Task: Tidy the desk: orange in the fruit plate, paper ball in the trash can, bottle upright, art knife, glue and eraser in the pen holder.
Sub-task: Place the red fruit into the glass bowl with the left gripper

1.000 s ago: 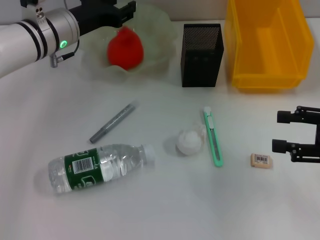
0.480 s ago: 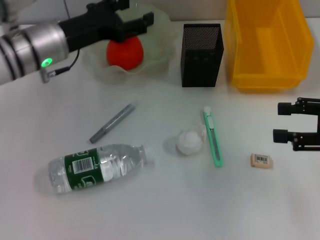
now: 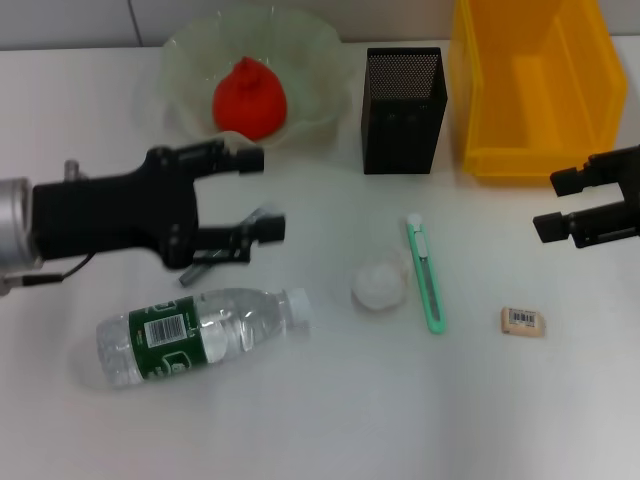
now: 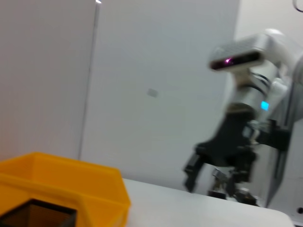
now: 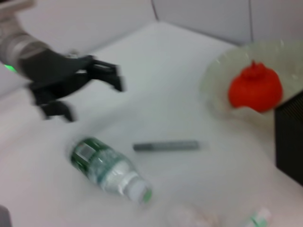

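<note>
Views: only the head view shows the eraser [image 3: 522,321] and the whole art knife [image 3: 426,272]; the left wrist view shows the right gripper [image 4: 222,177] from across the desk, above the white table [image 4: 189,208]; the right wrist view shows the left gripper [image 5: 90,92] from its front.
Yellow bin [image 3: 533,85]: just right of the pen holder [image 3: 403,97]; nothing visible inside.
Left gripper [image 3: 255,195]: arm reaches in level from the left, in front and left of the pen holder, fingers spread apart, gripping nothing; its lower finger overlaps the grey glue stick [image 3: 232,244].
Right gripper [image 3: 560,205]: right of the pen holder, in front of the yellow bin, fingers apart, gripping nothing.
Fruit plate [image 3: 310,60]: left of the pen holder, holding the orange [image 3: 249,97].
Bottle [image 3: 200,333]: lying on its side, well in front and left of the pen holder, cap pointing right.
Pen holder: black mesh, upright; contents cannot be told.
Art knife: green, flat on the table in front of the pen holder.
Paper ball [image 3: 379,285]: just left of the art knife.
Eraser: in front and right of the pen holder, apart from the art knife.
</note>
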Robot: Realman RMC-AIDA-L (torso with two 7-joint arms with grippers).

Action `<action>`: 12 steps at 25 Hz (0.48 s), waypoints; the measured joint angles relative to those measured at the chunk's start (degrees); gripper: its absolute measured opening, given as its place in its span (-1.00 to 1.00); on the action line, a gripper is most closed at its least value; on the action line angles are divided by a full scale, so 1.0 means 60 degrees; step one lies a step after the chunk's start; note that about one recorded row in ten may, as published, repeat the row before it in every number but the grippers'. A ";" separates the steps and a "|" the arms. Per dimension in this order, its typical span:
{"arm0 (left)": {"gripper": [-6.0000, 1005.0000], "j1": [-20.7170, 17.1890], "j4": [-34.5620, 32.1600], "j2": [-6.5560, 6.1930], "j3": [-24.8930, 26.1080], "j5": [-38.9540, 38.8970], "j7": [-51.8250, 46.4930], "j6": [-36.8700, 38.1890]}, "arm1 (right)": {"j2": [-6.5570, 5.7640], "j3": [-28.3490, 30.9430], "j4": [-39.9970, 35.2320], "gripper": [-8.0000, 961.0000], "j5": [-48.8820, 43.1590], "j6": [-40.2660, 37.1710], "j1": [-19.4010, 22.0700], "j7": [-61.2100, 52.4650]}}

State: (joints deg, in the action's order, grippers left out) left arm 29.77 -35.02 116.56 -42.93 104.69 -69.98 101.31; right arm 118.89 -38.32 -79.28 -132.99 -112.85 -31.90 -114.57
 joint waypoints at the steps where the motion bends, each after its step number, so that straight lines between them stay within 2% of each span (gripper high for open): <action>1: 0.65 0.0000 0.0000 0.0000 0.0000 0.0000 0.0000 0.0000 | 0.0000 0.0000 0.0000 0.55 0.0000 0.0000 0.0000 0.0000; 2: 0.65 -0.0233 -0.0019 -0.0076 -0.0068 0.0053 0.0002 0.0260 | -0.0005 -0.0148 -0.0188 0.55 -0.0333 0.0023 -0.0183 -0.0329; 4: 0.65 -0.0371 -0.0038 -0.0083 -0.0070 0.0059 0.0004 0.0292 | -0.0006 -0.0433 -0.0437 0.55 -0.0861 0.0058 -0.0513 -0.0805; 5: 0.65 -0.0503 -0.0057 -0.0085 -0.0073 0.0062 0.0004 0.0308 | -0.0011 -0.0939 -0.0573 0.55 -0.1212 0.0067 -0.0853 -0.1239; 6: 0.65 -0.0503 -0.0057 -0.0085 -0.0073 0.0062 0.0004 0.0308 | -0.0011 -0.0939 -0.0573 0.55 -0.1212 0.0067 -0.0853 -0.1239; 12: 0.64 -0.0707 0.0003 -0.0090 -0.0012 0.0078 0.0188 0.0209 | 0.0001 -0.2818 -0.0520 0.55 -0.2264 0.0265 -0.1812 -0.2154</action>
State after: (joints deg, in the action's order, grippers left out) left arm 25.52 -35.00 116.02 -43.00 105.16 -68.86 102.57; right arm 118.90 -55.23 -82.40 -146.58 -111.26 -42.77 -127.49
